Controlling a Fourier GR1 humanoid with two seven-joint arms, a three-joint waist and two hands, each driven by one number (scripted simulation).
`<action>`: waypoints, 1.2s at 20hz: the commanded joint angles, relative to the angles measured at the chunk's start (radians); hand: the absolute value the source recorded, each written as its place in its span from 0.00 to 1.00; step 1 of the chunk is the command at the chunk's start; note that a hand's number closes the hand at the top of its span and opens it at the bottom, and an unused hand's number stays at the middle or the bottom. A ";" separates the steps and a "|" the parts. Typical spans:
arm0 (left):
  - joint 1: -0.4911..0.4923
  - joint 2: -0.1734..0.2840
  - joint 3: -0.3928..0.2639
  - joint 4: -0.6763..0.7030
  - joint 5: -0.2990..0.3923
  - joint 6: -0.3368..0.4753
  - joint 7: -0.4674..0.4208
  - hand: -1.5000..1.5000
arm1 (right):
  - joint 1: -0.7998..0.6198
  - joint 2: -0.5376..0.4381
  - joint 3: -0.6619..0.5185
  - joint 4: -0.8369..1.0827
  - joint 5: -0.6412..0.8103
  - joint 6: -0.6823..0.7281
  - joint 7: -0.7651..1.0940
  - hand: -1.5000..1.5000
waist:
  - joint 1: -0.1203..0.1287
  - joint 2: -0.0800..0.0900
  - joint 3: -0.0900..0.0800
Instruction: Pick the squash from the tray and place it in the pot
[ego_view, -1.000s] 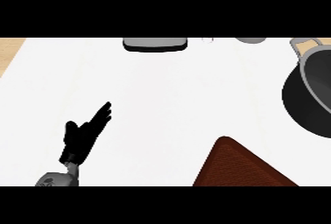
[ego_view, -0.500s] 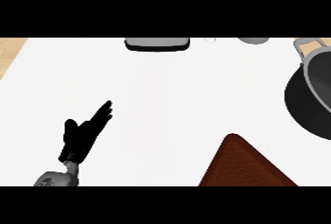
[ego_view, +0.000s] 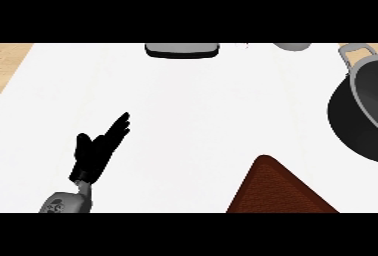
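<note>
My left hand (ego_view: 97, 150) rests on the white counter at the lower left, open, fingers straight and pointing up and to the right, holding nothing. One corner of the brown tray (ego_view: 275, 192) juts in from the lower edge, right of centre; no squash shows on that part. The dark pot (ego_view: 356, 115) with its grey rim and handle (ego_view: 356, 51) sits at the right edge, partly cut off. My right hand shows nowhere.
A grey, flat object (ego_view: 182, 50) lies at the counter's far edge near the middle, and a small grey piece (ego_view: 292, 46) sits further right. A strip of wood (ego_view: 13, 62) borders the counter at the upper left.
The view has drifted slightly, so the tray corner and pot sit a little further right. My left hand has shifted slightly up and to the right in the view.
</note>
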 joint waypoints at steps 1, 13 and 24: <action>-0.020 -0.023 0.003 0.066 -0.012 -0.002 -0.050 0.50 | -0.160 -0.106 0.060 0.094 0.072 0.055 0.145 1.00 | 0.005 0.002 0.001; -0.072 -0.001 0.022 0.037 0.013 -0.048 0.024 0.50 | -0.563 -0.215 0.370 0.535 0.375 0.170 0.261 1.00 | 0.042 0.012 0.002; -0.020 -0.015 -0.001 -0.033 -0.002 -0.035 0.051 0.50 | -0.809 -0.063 0.479 0.900 0.402 0.434 0.476 1.00 | 0.040 0.006 0.003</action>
